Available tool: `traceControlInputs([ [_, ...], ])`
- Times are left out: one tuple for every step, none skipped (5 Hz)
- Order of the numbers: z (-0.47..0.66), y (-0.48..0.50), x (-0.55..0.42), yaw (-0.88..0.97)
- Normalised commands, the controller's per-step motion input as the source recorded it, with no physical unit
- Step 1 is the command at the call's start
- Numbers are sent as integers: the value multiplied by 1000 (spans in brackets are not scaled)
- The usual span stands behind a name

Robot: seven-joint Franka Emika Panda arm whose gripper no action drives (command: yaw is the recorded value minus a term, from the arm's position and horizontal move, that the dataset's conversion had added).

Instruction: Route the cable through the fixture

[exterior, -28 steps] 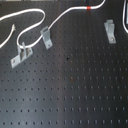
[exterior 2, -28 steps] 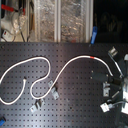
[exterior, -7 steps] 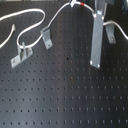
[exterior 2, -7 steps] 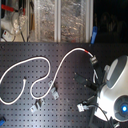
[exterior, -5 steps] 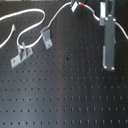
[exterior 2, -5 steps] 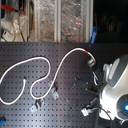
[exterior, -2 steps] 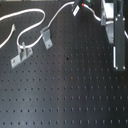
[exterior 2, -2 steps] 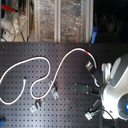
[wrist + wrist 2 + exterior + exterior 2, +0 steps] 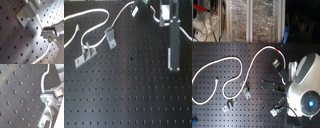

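Note:
The cable [image 9: 239, 64] is a thin white cord looping over the black perforated board, with its red band [image 9: 278, 50] near the white arm [image 9: 304, 85]. In the first exterior view the cable [image 9: 94, 22] curves past two metal fixture brackets [image 9: 110, 37] [image 9: 85, 55], and the arm's dark bar [image 9: 173, 45] hangs to their right. Both wrist views show my gripper [image 9: 48, 35] [image 9: 47, 97] shut on the cable [image 9: 40, 25] [image 9: 43, 81]. A metal fixture [image 9: 27, 12] stands close beside the held stretch.
More small fixtures stand on the board [image 9: 222, 55] in the second exterior view: two [image 9: 246, 94] [image 9: 228, 106] below the cable's loop. Clear bins [image 9: 252, 20] line the far edge.
The arm's dark bar has moved toward the first exterior view's left, closer to the two brackets. The cable's big loop has stayed where it was.

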Motion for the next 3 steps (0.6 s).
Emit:
traceControlInputs([
  [134,-52,-110,-11],
  [83,-199,-33,-343],
  [87,-157,-111,0],
])
